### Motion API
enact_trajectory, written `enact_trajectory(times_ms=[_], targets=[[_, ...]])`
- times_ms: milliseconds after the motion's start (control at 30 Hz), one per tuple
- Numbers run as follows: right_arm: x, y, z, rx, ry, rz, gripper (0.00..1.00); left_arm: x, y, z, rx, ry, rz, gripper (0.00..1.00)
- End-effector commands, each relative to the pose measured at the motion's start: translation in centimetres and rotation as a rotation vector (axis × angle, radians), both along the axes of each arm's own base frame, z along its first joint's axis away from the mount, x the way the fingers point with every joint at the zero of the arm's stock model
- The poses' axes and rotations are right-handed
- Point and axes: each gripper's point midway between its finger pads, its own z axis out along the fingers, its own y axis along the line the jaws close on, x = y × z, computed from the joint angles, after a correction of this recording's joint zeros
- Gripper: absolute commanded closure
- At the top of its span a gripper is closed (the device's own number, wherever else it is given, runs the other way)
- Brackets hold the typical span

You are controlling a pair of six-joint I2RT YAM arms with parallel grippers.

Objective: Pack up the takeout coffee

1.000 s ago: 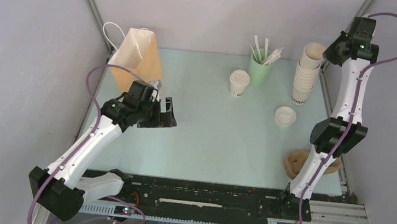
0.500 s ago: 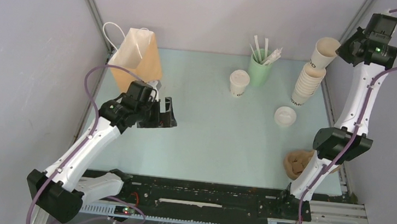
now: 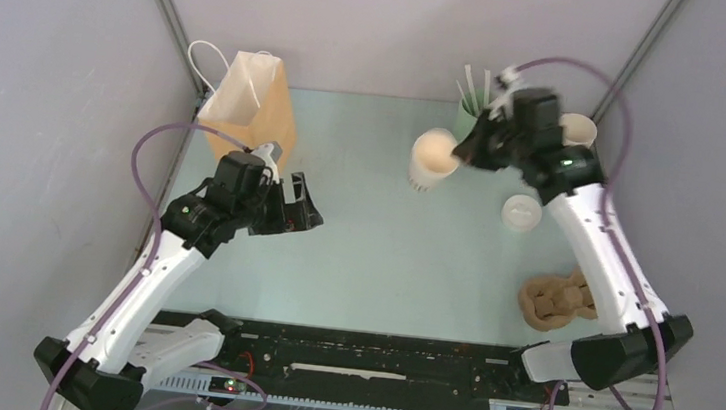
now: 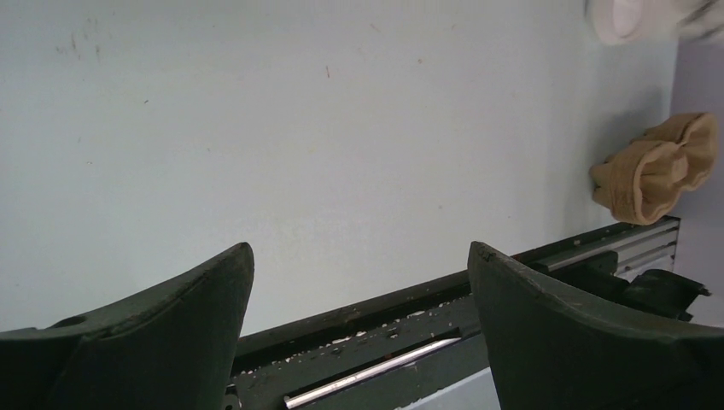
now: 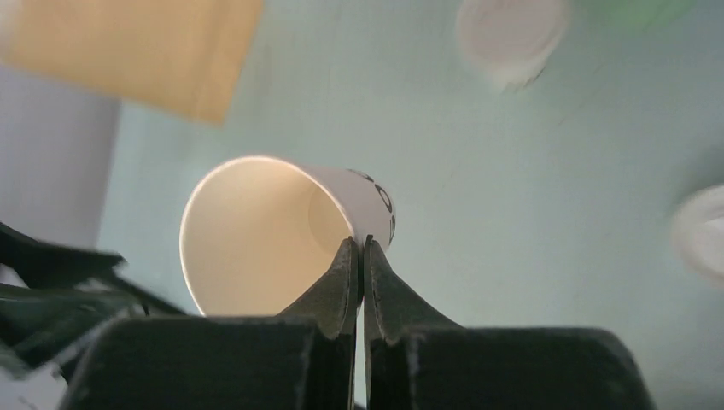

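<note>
— Biggest first?
— Starting with the table (image 3: pixel 374 256), then the brown paper bag (image 3: pixel 248 104), upright at its far left corner.
— And the left gripper (image 3: pixel 296 207)?
— Hanging just in front of that bag, spread wide, holding nothing.
— Right gripper (image 5: pixel 359 248)?
— Pinched tight on the wall of a lidless cup (image 5: pixel 256 231), tipped sideways, up off the table.
— Where to find the lidded cup (image 5: pixel 510 34)?
— Standing far centre near the green cup (image 3: pixel 466 115), blurred, mostly hidden from above.
— Smallest?
— Loose lid (image 3: pixel 522 212), flat, right of centre.

I see one lidded cup (image 5: pixel 510 30) upright, blurred, just beside the green cup (image 5: pixel 639 8); a loose lid lies flat farther off.
</note>
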Motion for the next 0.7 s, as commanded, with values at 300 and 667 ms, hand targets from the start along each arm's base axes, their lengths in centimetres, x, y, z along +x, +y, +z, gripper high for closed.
enact_trajectory(times_ms=[300, 667], targets=[[-5.0, 13.0, -19.7, -0.163, 0.146, 0.338, 1.0, -2.2, 0.6, 1.3, -0.091, -0.037, 0.054, 0.0], [-6.1, 12.5, -21.7, -0.27, 0.097, 0.318, 0.71, -3.0, 1.1, 1.1, -0.101, -0.041, 0.078, 0.0]])
